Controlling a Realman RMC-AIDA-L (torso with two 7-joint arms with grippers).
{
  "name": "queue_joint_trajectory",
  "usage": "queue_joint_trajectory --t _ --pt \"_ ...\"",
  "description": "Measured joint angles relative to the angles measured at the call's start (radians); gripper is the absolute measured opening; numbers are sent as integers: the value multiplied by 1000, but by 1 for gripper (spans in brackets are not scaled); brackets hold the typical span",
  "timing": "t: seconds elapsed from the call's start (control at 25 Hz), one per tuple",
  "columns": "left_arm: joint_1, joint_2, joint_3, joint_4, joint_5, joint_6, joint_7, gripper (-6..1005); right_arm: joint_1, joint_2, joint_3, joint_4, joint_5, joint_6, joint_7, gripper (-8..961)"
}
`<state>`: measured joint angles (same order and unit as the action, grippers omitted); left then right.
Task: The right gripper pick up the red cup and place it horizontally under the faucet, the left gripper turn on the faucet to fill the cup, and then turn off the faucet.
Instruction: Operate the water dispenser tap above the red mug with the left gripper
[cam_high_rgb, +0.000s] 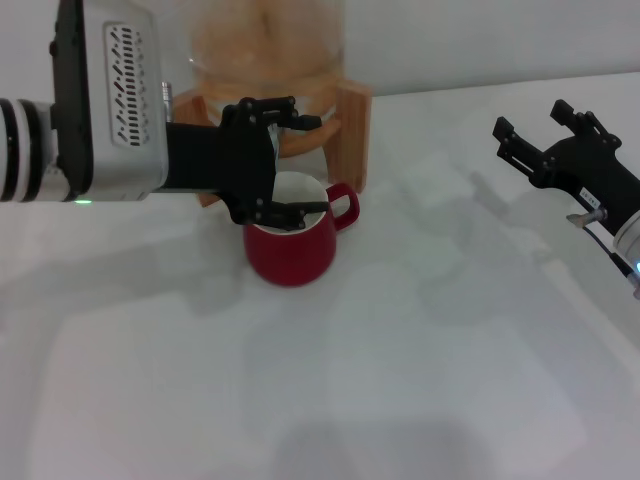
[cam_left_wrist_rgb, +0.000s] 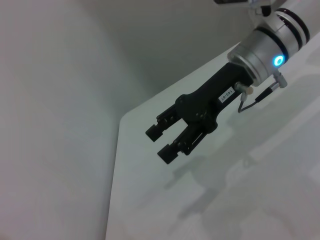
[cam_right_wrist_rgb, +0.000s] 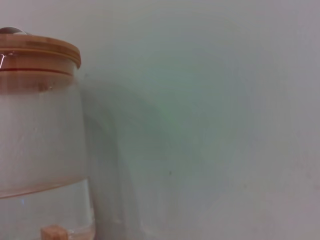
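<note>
Red cup (cam_high_rgb: 292, 247) stands upright on the white table (cam_high_rgb: 400, 380), just in front of the wooden stand (cam_high_rgb: 352, 125) that carries the glass dispenser (cam_high_rgb: 268, 45). Handle points to the robot's right. White inside visible; cannot tell whether any water is in it. Faucet itself is hidden behind the left arm's claw.

Handling, as a judgement: glazed ceramic, rigid, fairly heavy for its size, smooth and likely slippery on the rounded wall, chips if knocked against the stand. Best hold would be across the rim and wall, or on the loop handle; the bulging body offers poor purchase.

Left gripper (cam_high_rgb: 296, 165) hangs over the cup's mouth, right at the front of the dispenser, where the tap should be. Fingers stand apart, moderately wide, one above the rim area and one low at the rim; whether they touch the lever or the cup, cannot tell. Nothing clearly held.

Right gripper (cam_high_rgb: 531, 128) is well apart from the cup, off to the robot's right above the table, fingers spread with nothing between them; the left wrist view (cam_left_wrist_rgb: 166, 141) shows the same gap.
</note>
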<state>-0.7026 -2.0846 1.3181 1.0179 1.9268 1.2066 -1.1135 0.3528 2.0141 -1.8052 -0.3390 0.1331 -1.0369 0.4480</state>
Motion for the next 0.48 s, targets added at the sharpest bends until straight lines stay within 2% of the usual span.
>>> queue_joint_trajectory --t 0.48 --pt "36 3 -4 18 29 -6 -43 857 -2 0 -3 0 0 -6 0 874"
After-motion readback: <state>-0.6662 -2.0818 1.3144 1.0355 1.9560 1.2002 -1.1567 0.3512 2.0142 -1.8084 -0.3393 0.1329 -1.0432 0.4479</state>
